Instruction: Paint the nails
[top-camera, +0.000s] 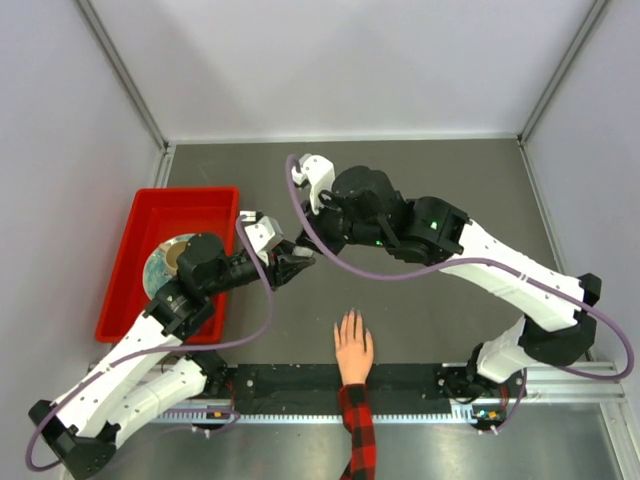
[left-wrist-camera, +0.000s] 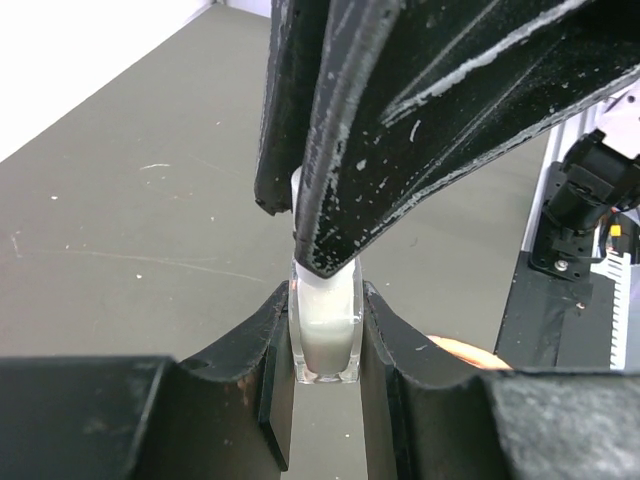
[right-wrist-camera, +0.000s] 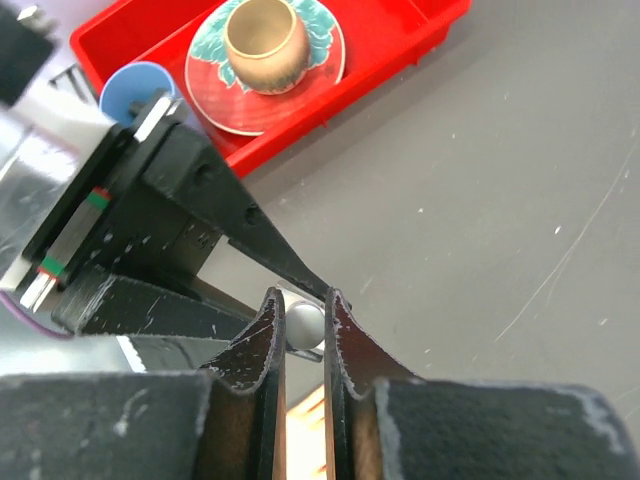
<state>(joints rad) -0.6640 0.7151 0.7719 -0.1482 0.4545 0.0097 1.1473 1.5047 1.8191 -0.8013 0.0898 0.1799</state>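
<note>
A small clear glass bottle (left-wrist-camera: 325, 335) of white polish is clamped upright between the jaws of my left gripper (left-wrist-camera: 325, 292), which is shut on it above the grey table. My right gripper (right-wrist-camera: 303, 300) comes down from above and is shut on the bottle's rounded pale cap (right-wrist-camera: 303, 322). In the top view both grippers meet at mid-table, left gripper (top-camera: 292, 265) and right gripper (top-camera: 305, 250). A light-skinned hand (top-camera: 352, 350) in a plaid sleeve lies flat near the front edge, below the grippers. Its nails (top-camera: 350, 318) look dark grey.
A red bin (top-camera: 130, 260) stands at the left, holding a patterned plate (right-wrist-camera: 215, 85), a tan cup (right-wrist-camera: 265, 40) and a blue cup (right-wrist-camera: 135, 85). A black rail (top-camera: 290, 390) runs along the table's front edge.
</note>
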